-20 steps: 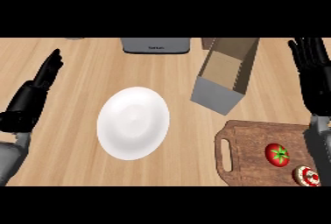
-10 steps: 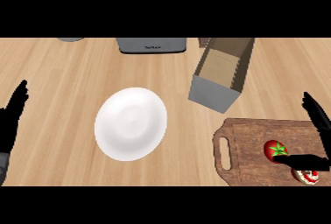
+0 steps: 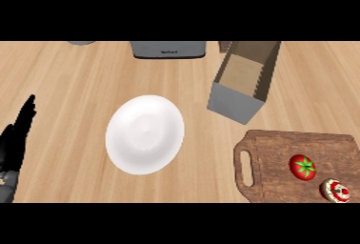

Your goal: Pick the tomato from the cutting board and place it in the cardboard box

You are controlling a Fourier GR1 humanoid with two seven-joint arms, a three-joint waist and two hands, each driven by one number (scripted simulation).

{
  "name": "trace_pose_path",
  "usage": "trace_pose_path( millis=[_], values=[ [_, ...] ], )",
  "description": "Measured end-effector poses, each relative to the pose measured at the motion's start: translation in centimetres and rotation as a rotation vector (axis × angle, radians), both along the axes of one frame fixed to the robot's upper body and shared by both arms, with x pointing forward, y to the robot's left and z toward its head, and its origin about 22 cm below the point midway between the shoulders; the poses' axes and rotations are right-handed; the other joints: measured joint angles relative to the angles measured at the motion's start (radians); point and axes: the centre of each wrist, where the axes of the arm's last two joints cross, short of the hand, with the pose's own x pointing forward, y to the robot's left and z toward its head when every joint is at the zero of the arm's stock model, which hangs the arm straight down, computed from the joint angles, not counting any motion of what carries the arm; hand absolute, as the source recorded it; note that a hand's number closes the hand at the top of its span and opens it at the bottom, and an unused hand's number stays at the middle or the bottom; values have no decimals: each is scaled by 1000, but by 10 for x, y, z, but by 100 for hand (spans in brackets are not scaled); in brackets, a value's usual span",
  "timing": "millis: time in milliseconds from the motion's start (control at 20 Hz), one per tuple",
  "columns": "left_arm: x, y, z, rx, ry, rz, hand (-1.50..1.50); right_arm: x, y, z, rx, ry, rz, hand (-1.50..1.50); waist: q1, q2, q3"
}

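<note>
Pale wood-grain planks of the table (image 3: 77,86) fill the head view, seen steeply from above. Nearest, at the lower right, a dark wooden cutting board (image 3: 281,147) with a slotted handle on its left side lies flat on the table. On it sits the red tomato (image 3: 303,167) with its green star-shaped calyx facing up, and just beside it, toward the board's lower right corner, a small round red-and-white item (image 3: 337,190) that is too small to identify. At the left edge, the left hand (image 3: 14,143) rests open, black fingers straight and pointing up the frame, touching nothing. The right hand does not appear. In the middle of the table lies a white plate (image 3: 145,134), well apart from the board. Farther back and to the right, the open cardboard box (image 3: 243,83) stands with grey outer walls and a brown interior, near the board's upper left corner. At the far edge sits a grey appliance (image 3: 169,49), only partly visible.
</note>
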Motion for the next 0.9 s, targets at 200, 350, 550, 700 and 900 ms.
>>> trace_pose_path(
  millis=[200,350,550,700,900],
  values=[
    [4,-4,3,-1,-2,-5,0,4,-23,18,-218,88,37,-150,12,1,-1],
    [8,-7,5,-1,4,-5,0,15,-24,33,-334,172,90,-150,14,1,-2],
    [9,-11,-1,3,11,-4,0,34,-15,53,-460,290,153,-150,16,1,-3],
    [12,-7,-1,1,13,-5,0,50,-1,65,-537,380,195,-150,17,1,-4],
    [9,-6,-4,1,12,-7,0,67,18,65,-579,469,228,-150,18,0,-3]
  ],
)
